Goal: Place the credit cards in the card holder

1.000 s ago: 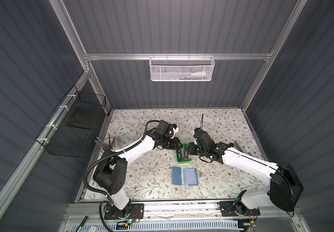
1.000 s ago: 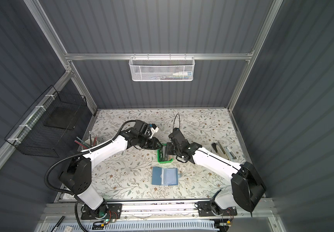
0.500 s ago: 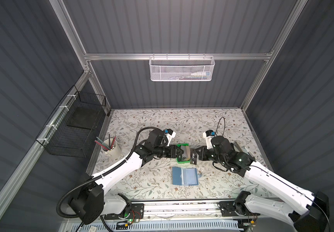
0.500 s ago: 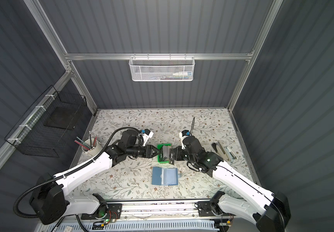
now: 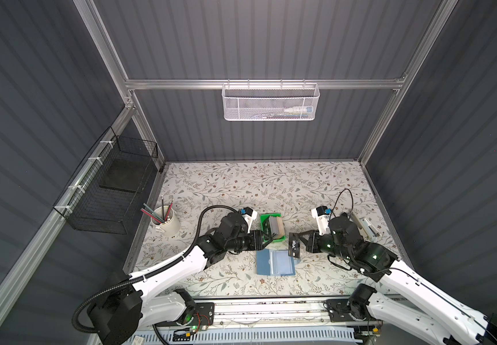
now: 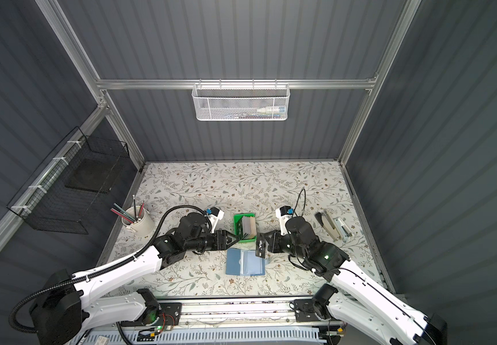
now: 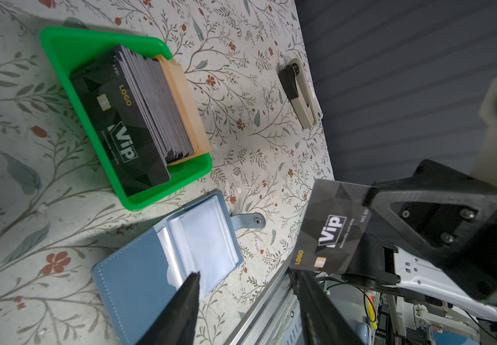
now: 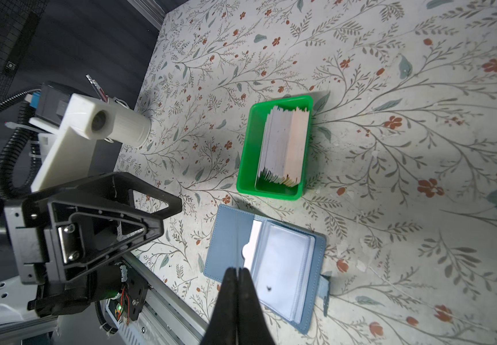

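At the far left, one black wire basket [image 5: 112, 185] is hanging on the wall. One white cup [image 5: 168, 224] holding several pencils [image 5: 153, 214] is standing at the edge of the floral table [image 5: 241, 185].

The left arm [image 5: 175, 265] is stretching in low from the near-left corner, its wrist lying level and pointing rightward. The left gripper [image 5: 266, 240] is hanging with its jaws spread and nothing between them, its tips just beside the near corner of the one green tray [image 5: 269, 215].

In that tray a single packed row of credit cards [image 7: 139, 113] is standing on edge, with a dark one at the front. Just in front of the tray, one blue card holder [image 5: 272, 263] is lying open on the table, its clear sleeves showing.

One further dark card [image 7: 330, 230], marked "Vip", is hanging upright above the holder's right side and apart from it. The clenched right gripper [image 5: 301, 239] is pinching it by one long edge. The right arm [image 5: 414, 283] is mirroring the left, reaching in level and pointing leftward.

Two stapler-like tools [image 6: 329, 228] are lying side by side at the far right.
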Robot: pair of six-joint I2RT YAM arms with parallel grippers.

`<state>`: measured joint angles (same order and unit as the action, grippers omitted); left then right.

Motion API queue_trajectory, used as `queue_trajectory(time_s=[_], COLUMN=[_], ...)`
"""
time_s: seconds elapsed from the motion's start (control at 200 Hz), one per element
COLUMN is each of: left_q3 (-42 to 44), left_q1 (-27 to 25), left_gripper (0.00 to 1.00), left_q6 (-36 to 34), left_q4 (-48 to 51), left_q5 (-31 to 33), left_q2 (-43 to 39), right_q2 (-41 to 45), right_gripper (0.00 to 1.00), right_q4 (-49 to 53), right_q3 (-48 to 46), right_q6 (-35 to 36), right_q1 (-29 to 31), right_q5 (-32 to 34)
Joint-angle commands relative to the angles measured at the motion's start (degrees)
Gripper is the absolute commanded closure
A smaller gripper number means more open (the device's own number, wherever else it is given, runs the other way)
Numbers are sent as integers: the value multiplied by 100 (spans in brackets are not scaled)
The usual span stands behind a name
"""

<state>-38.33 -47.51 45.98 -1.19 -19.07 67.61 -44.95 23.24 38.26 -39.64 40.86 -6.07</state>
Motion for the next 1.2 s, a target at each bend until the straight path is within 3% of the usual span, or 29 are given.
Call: queue_trajectory(time_s=[0.0, 0.285, 0.615, 0.946, 1.026, 1.196], left_q3=[71, 105, 405, 632, 713, 747], left_q1=[-98, -118, 0, 439, 523, 518], left_gripper=[46, 49, 48, 48, 48, 59], left_q6=[60, 54, 301, 632, 885, 1296], left_q4=[-440, -646, -2099, -3133, -3558, -4219], left_q5=[-79, -502, -1605, -2762, -3020, -3278], left_q2=[-14, 200, 443, 329, 387, 516], right_q2=[57, -113, -58, 364, 483, 517], right_gripper=[100, 100, 100, 100, 100, 100], right_q4=[-58, 52, -1005, -1004, -1204, -1498], right_q3=[-14, 243, 37, 49, -70, -206], right_q6=[-242, -386, -325, -513, -633, -808], right_q1=[-26, -26, -87, -359, -386, -414], right_q5=[2, 172, -988, -1261, -1625, -1996])
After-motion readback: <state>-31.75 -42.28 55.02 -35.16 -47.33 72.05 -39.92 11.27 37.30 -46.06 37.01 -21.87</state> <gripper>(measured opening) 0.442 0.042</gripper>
